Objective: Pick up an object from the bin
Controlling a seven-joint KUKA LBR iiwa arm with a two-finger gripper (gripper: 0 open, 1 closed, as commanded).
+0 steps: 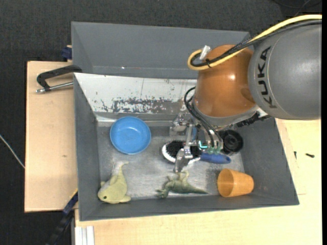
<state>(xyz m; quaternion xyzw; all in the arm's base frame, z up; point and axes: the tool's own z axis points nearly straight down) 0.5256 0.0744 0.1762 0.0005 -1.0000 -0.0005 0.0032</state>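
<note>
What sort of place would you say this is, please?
Probably a robotics lab's grasping test cell: a KUKA arm reaches into a grey metal bin of oddments like a blue bowl and an orange cup.

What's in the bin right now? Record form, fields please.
jaws: mid-bin, just above green toy lizard
rear left: blue bowl, upright
front left: yellow plush animal
front right: orange cup, on its side
beside jaws: black-bristled brush, blue handle

A small green toy lizard [182, 187] lies flat on the bin [84, 152] floor, close to the near wall.
</note>
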